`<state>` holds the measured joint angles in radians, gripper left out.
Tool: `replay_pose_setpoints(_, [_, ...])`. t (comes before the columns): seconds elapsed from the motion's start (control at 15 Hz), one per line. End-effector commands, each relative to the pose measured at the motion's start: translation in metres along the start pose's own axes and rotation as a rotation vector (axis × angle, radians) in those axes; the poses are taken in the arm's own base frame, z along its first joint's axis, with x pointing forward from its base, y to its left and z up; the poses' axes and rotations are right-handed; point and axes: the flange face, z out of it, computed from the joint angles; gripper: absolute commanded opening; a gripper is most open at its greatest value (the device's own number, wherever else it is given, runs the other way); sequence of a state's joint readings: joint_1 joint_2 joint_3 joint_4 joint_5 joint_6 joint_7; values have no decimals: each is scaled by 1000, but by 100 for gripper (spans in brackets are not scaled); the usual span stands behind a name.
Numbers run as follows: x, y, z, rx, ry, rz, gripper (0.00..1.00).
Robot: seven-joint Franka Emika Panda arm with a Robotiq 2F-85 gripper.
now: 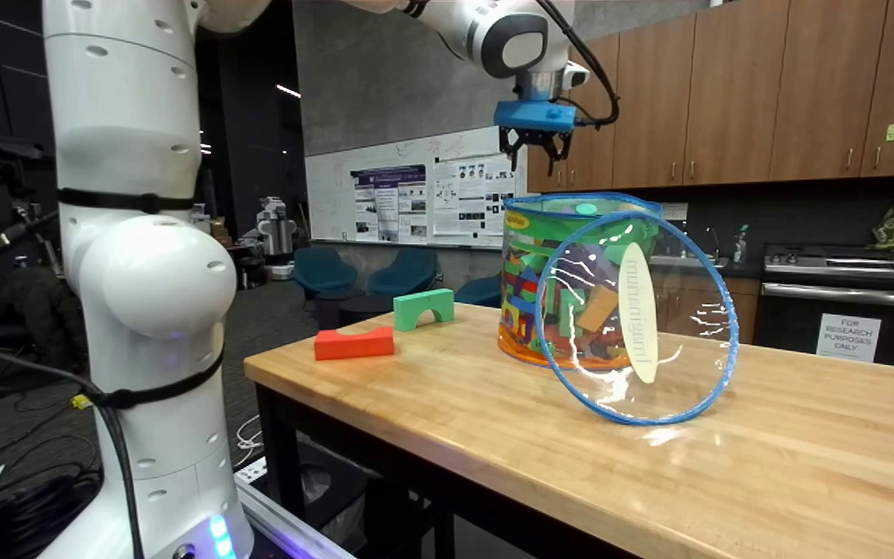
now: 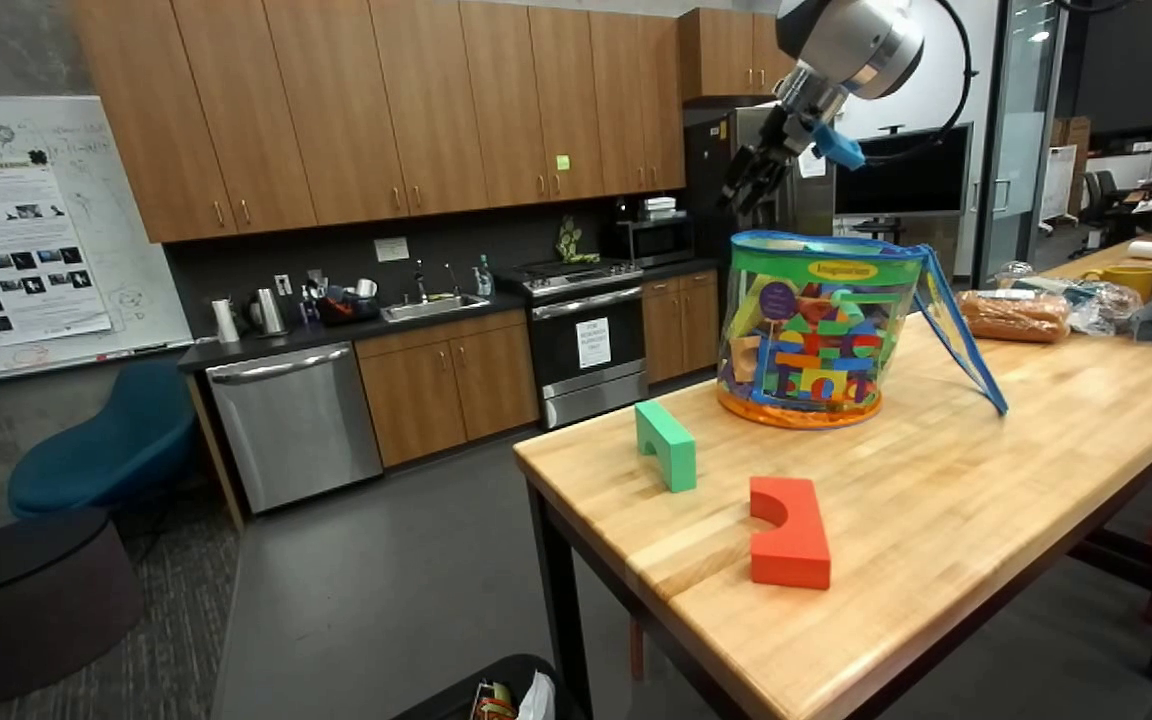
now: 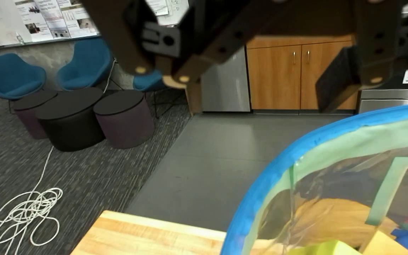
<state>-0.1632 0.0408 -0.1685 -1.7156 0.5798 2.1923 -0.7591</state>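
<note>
The fingers (image 3: 336, 79) stand wide apart, nothing between them, the gripper (image 1: 532, 168) above the rim of the clear container (image 2: 796, 264), not touching it. The container stands on the bench (image 2: 946, 480), in from its short end edge. The lid (image 1: 639, 314) is already open, slanting down. Out near that edge are a green block (image 2: 676, 450), standing, and a red block (image 2: 801, 530), flat; many more blocks (image 2: 821, 385) lie inside.
</note>
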Motion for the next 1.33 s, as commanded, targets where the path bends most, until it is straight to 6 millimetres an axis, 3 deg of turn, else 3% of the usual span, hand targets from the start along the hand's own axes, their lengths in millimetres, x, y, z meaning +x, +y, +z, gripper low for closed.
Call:
replay_pose_setpoints(0.0, [-16, -19, -16, 41, 25, 27, 100])
replay_pose_setpoints(0.33, [-44, -46, -38, 114, 38, -9, 100])
replay_pose_setpoints(0.67, [-91, -82, -47, 199, -46, -59, 100])
replay_pose_setpoints(1.27, [-206, -175, -2, 242, -380, -246, 100])
